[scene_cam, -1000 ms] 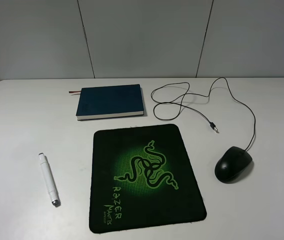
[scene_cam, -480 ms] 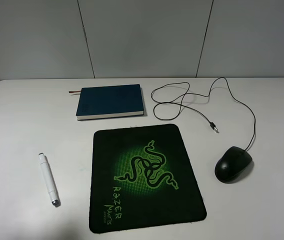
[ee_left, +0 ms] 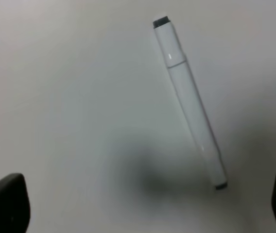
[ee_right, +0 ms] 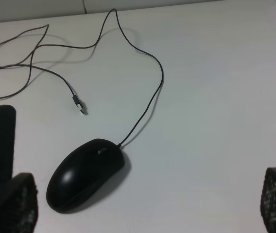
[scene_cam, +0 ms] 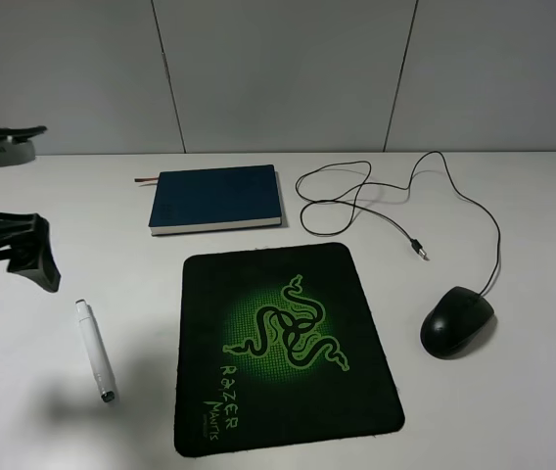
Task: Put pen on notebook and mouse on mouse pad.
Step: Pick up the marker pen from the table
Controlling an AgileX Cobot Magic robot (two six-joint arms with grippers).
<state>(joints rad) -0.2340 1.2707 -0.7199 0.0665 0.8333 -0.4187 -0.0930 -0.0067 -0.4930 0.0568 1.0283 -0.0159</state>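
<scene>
While I watch from the high camera, my left arm sits at the far left edge, above the white table. From its wrist camera I see the left gripper with its two dark fingers spread wide and nothing between them but bare table. The pen lies ahead of them, untouched.

That pen rests flat on the table, left of the mouse pad and well apart from the notebook. Its silver tip points toward the near edge and its ringed cap toward the back.

Further right, the closed teal notebook lies behind the pad, close to it but not touching. Its ribbon pokes out at the left end.

The pad itself carries only its green logo and lettering.

Right of the pad, the cable loops across the back of the table. Its plug lies past the pad's far right corner.

The mouse sits on bare table just right of the pad, off it.

I cannot see the right arm in the high view. On its wrist camera the right gripper stands wide apart and empty, with the mouse ahead of it.
</scene>
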